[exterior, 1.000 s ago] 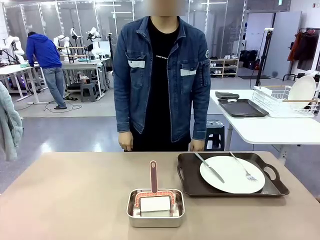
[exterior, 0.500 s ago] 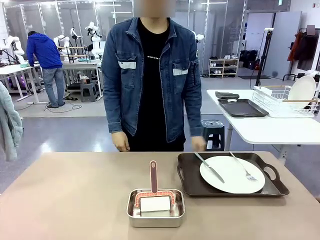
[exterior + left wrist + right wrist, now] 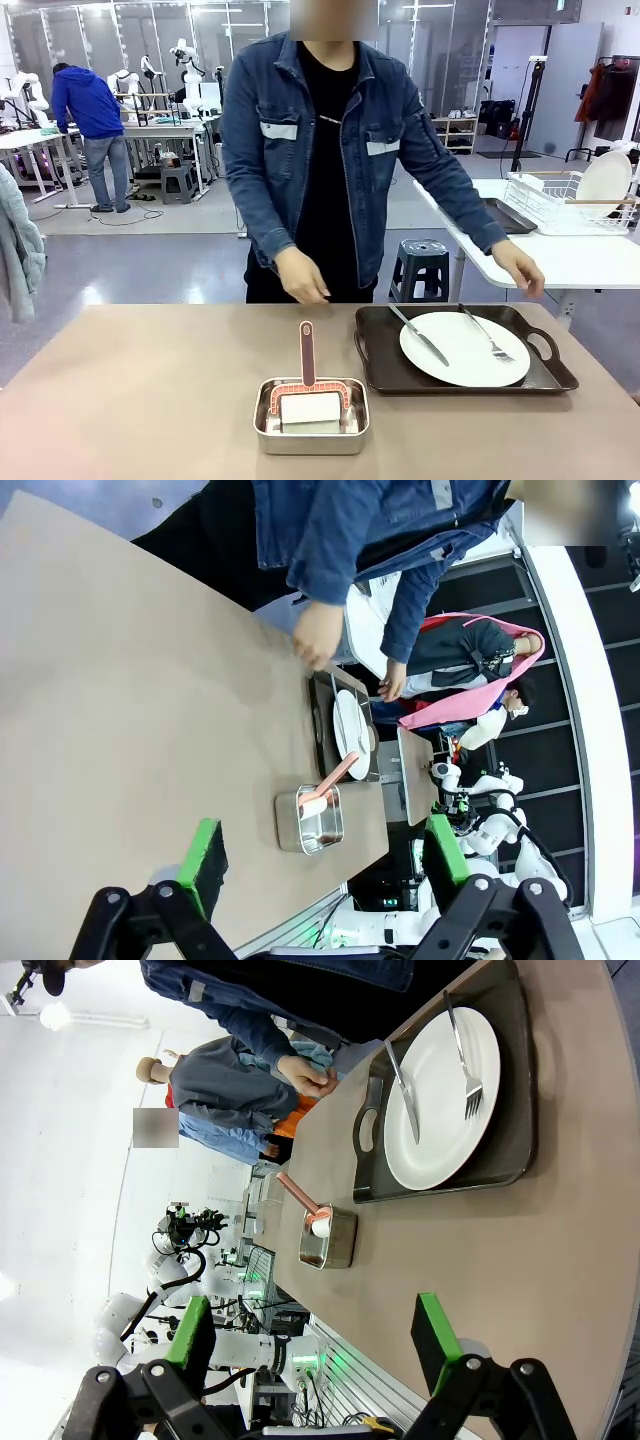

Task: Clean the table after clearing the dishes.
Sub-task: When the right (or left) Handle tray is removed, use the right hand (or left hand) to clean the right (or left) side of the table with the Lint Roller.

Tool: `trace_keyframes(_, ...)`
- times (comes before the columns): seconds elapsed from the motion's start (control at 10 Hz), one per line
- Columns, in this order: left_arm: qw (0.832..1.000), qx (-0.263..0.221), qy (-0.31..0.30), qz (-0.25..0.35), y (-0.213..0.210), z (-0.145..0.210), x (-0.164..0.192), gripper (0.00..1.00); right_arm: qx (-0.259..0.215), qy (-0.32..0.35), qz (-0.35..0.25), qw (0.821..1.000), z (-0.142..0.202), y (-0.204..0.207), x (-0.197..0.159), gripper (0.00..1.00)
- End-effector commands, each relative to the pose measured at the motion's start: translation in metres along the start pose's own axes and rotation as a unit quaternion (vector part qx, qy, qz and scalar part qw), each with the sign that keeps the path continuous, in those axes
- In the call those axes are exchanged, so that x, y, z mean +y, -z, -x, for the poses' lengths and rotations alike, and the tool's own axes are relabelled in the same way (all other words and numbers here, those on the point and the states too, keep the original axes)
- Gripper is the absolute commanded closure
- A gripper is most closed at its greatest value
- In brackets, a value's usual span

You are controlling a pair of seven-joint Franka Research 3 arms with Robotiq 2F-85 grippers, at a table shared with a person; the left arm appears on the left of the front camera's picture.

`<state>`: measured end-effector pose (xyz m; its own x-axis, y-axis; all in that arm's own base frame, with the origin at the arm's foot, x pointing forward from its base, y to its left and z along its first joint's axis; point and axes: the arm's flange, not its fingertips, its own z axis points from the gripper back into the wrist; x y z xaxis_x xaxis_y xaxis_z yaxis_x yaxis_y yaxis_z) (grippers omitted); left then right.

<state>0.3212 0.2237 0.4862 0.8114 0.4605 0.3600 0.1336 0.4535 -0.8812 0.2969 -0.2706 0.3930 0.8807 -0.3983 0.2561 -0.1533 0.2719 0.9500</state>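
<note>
Matte beige bench carries a round white plate, with a silver knife and fork, on a dark rectangular handled tray at its right. The left pincer and right pincer gape, released.

Bright, even ceiling light fills the room; the matte table shows no glare, and the shadow under the steel pan is soft. The floor has a faint sheen. Wrist views bend at the edges; the person's hand looks slightly smeared
</note>
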Motion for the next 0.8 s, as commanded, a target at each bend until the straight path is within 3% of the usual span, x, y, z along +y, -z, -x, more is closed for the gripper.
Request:
trace_keyframes(0.0, 1.0, 0.0, -0.008, 0.002, -0.0025, 0.0008, -0.0042, 0.0, -0.001, 0.0, -0.001, 1.0, 0.001, -0.0002, 0.0028, 0.0)
trace_keyframes(0.7, 1.0, 0.0, -0.008, 0.002, -0.0025, 0.0008, -0.0042, 0.0, -0.001, 0.0, -0.001, 1.0, 0.001, -0.0002, 0.0028, 0.0)
